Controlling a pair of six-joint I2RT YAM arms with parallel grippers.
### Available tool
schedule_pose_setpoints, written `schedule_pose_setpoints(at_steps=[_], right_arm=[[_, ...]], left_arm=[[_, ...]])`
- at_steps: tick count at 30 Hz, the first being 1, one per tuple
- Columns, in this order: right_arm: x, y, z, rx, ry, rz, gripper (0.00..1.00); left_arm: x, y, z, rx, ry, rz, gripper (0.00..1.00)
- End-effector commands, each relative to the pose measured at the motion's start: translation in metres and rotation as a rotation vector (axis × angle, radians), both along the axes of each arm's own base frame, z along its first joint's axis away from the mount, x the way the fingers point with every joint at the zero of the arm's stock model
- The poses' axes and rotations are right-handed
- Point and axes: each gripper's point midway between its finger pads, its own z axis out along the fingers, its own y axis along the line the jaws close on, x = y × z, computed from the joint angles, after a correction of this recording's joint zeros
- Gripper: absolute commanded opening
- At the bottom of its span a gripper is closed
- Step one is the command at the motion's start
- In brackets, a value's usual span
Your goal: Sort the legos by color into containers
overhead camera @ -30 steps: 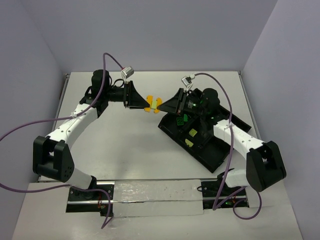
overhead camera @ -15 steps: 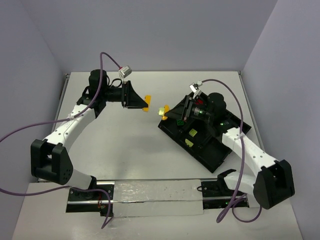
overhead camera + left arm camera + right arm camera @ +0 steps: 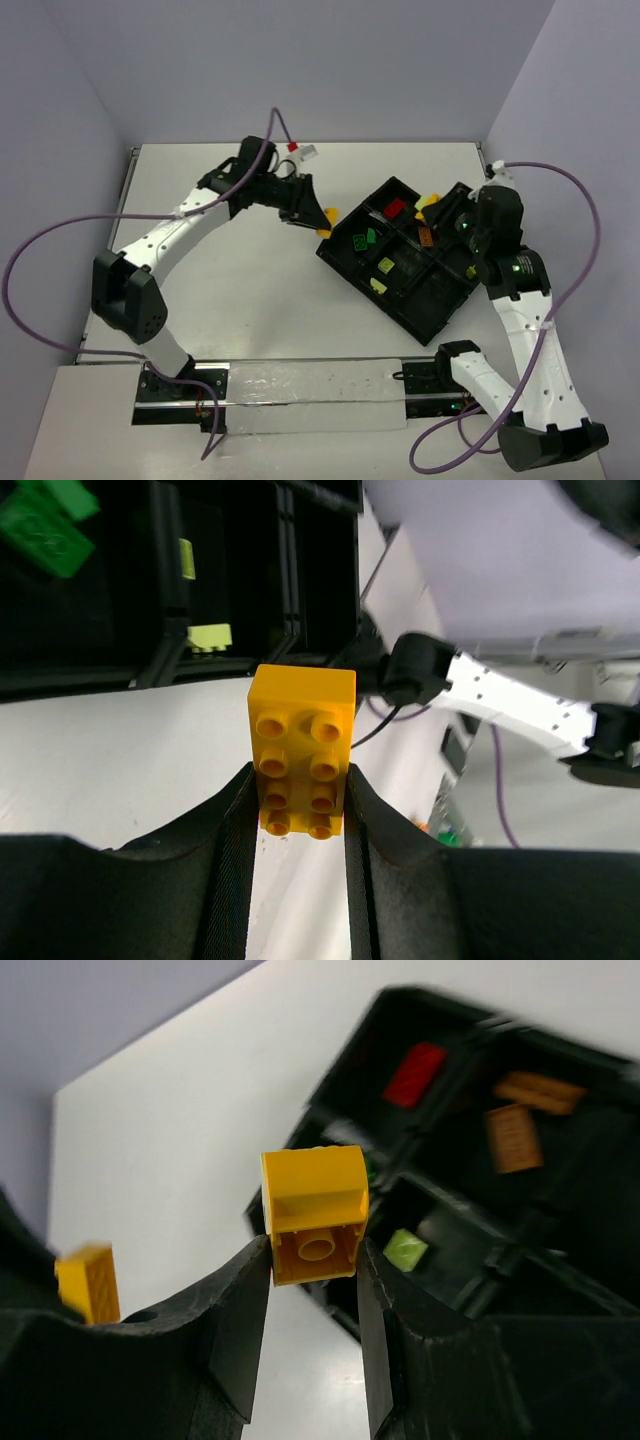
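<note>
Soft, even overhead light leaves only faint shadows on the white table (image 3: 260, 300). The left wrist view is crisp on its yellow brick (image 3: 301, 750). In the right wrist view the yellow block (image 3: 314, 1215) is sharp, while the black tray (image 3: 600, 1190) behind it is blurred.

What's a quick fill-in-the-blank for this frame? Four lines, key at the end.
1. The left pincer grips an eight-stud brick, the right pincer grips a second brick; both bricks are ___.
2. The two green bricks lie in the ___ compartment.
3. In view, the tray holds just one ___ brick.
4. The tray's colour is ___.

Missing words: yellow; same; red; black.
</note>
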Motion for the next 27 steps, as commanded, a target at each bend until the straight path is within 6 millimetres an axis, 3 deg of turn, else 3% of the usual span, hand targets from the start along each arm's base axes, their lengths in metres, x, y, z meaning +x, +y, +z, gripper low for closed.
schedule_pose_setpoints(at_steps=[1,3,9,15,21,27], right_arm=[[-0.023,-0.073,0.022,-0.129,0.003,-0.363,0.00],[-0.030,-0.091,0.039,-0.133,-0.037,-0.468,0.00],[-0.043,-0.107,0.073,-0.122,-0.122,-0.565,0.00],[-0.055,-0.116,0.089,-0.112,-0.178,-0.621,0.00],[-0.057,-0.116,0.092,-0.120,-0.185,-0.616,0.00],[-0.061,-0.116,0.093,-0.118,-0.194,-0.610,0.00]], left_arm=[[-0.024,-0.040,-0.007,0.094,-0.087,-0.107,0.00],[-0.036,-0.069,-0.016,0.129,-0.113,-0.181,0.00],[-0.070,-0.147,-0.037,0.156,-0.172,-0.355,0.00],[-0.093,-0.190,-0.044,0.093,-0.169,-0.435,0.00],[-0.122,-0.229,-0.073,0.105,-0.166,-0.523,0.00],[-0.111,-0.246,-0.094,0.141,-0.188,-0.461,0.02]])
